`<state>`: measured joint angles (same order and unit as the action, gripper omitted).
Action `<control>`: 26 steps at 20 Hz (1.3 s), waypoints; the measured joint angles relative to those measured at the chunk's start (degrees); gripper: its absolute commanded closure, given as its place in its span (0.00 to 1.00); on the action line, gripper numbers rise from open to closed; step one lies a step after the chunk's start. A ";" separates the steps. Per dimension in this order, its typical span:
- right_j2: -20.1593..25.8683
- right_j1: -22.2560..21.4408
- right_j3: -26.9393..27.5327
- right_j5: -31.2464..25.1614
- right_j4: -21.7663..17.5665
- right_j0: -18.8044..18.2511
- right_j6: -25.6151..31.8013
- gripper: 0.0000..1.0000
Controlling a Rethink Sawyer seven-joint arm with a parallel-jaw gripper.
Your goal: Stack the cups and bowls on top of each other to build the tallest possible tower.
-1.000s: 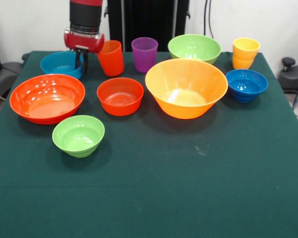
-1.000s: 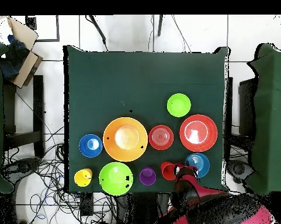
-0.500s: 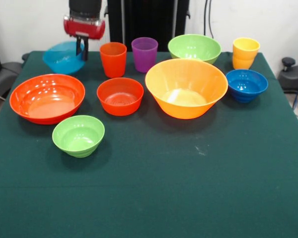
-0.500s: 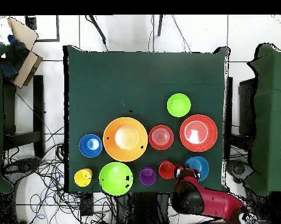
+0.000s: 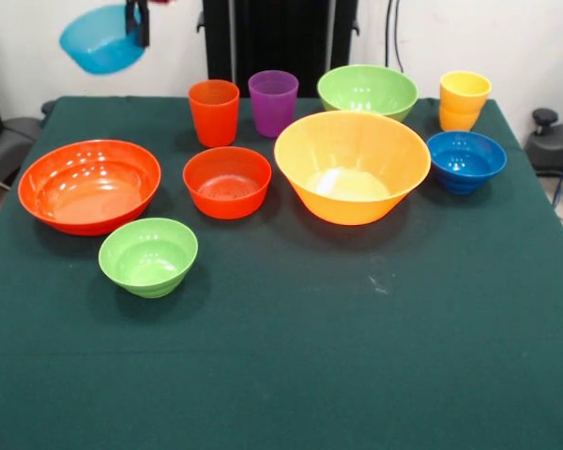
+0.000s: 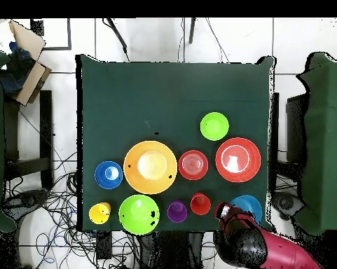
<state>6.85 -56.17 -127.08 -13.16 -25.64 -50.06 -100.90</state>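
My gripper [image 5: 136, 23] is high above the table's far left corner in the front view, shut on the rim of the light blue bowl [image 5: 101, 39], which hangs tilted in the air. In the overhead view the gripper [image 6: 225, 211] and the bowl [image 6: 249, 208] are at the lower right. On the table stand the orange-red cup [image 5: 214, 112], the purple cup [image 5: 273, 102] and the yellow cup [image 5: 464, 100]. With them are the large red-orange bowl [image 5: 89, 185], the medium red-orange bowl [image 5: 227, 181] and a small light green bowl [image 5: 148, 255]. No tower shows.
The large yellow-orange bowl [image 5: 352, 166], the large light green bowl [image 5: 367, 91] and the dark blue bowl [image 5: 465, 160] stand at the right. The green cloth [image 5: 357, 356] covers the table. A cardboard box [image 6: 24, 59] lies off the table.
My gripper has risen with the light blue bowl, from the table beside the orange-red cup to high above the far left corner. The orange-red cup, which was leaning, now stands upright. The other pieces have not moved.
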 measured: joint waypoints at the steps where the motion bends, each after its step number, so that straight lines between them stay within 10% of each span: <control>1: 1.70 -3.19 -0.54 -2.34 2.23 -0.24 0.00 1.00; 14: 20.21 -15.63 -3.40 -5.49 18.83 -1.36 0.00 1.00; 26: 17.42 -12.86 6.31 -8.00 19.47 18.05 -0.73 1.00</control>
<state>24.27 -69.03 -120.77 -21.16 -6.17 -32.02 -101.63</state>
